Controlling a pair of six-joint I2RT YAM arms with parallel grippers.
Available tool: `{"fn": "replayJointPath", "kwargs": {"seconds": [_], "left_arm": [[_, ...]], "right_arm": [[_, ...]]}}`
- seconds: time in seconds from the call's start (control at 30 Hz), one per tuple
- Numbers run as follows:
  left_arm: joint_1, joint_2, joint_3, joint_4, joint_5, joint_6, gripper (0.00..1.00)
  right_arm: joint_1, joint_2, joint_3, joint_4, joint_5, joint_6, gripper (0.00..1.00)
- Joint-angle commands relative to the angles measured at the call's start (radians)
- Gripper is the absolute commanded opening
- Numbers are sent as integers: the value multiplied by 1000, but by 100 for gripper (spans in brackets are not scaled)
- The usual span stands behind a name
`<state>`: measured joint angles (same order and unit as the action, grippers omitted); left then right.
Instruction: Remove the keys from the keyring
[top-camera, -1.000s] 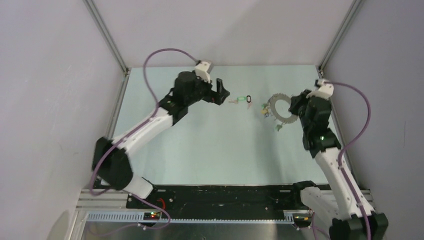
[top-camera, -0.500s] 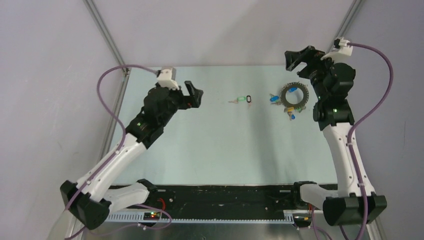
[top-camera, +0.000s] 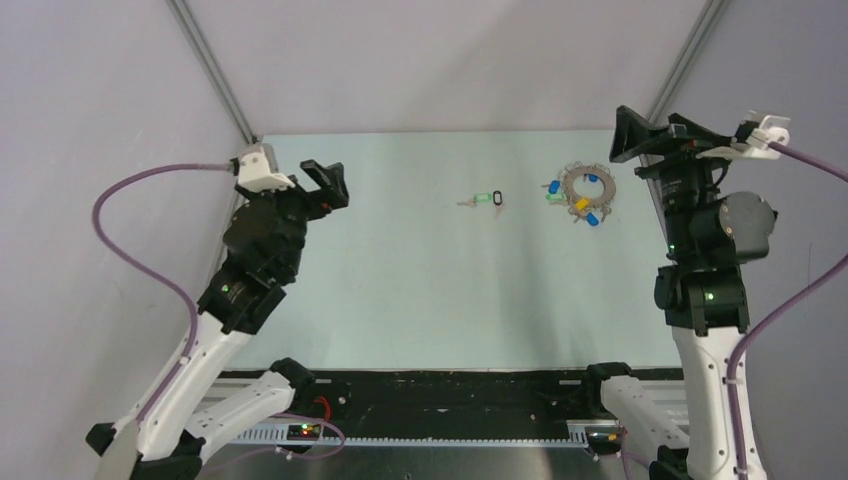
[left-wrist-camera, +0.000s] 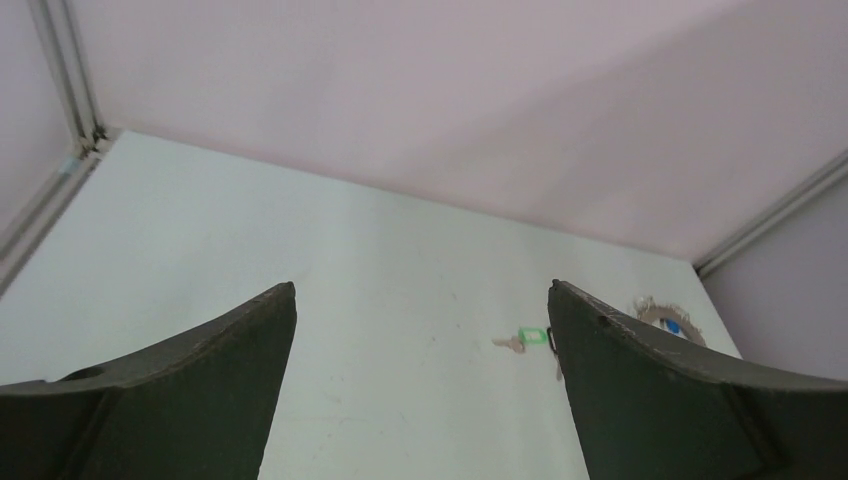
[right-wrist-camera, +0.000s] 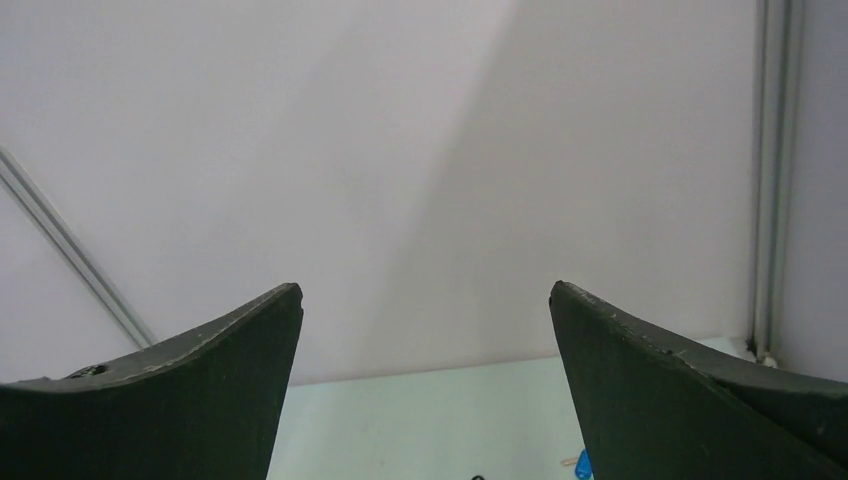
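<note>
The keyring (top-camera: 575, 176), a broad grey-brown ring, lies flat at the table's far right with blue, yellow and green-headed keys (top-camera: 591, 216) bunched on it. A loose green-headed key (top-camera: 485, 198) and a black-headed one (top-camera: 498, 198) lie apart from it near the far middle. My left gripper (top-camera: 325, 178) hangs open over the far left, well short of them. In the left wrist view the green-headed key (left-wrist-camera: 532, 337) shows between the open fingers and the keyring (left-wrist-camera: 650, 306) peeks past the right finger. My right gripper (top-camera: 622, 135) is raised, open and empty, right of the keyring.
The pale green table (top-camera: 430, 290) is walled by grey panels with metal corner posts (top-camera: 215, 75). The right wrist view faces the back wall, with only a blue-headed key (right-wrist-camera: 582, 464) and a small black item at its bottom edge. A black rail (top-camera: 450, 395) runs along the near edge.
The right gripper opened, let go of the keyring and lifted away up and right. The keyring now lies flat on the table. The left arm drew back to the left.
</note>
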<state>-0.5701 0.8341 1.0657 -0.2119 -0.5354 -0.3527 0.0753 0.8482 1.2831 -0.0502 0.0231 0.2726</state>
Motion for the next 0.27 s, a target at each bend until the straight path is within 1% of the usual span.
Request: {"fn": "replayJointPath", "kwargs": {"seconds": [0.0,0.23], "left_arm": [[1,-53,45,19,-93,95,98],[2,-64,43,28,-58,140,98]], "right_arm": [[2,-46,-7,-10,41,-46,99],[2,-101,-52,-22,41,-57,99]]}}
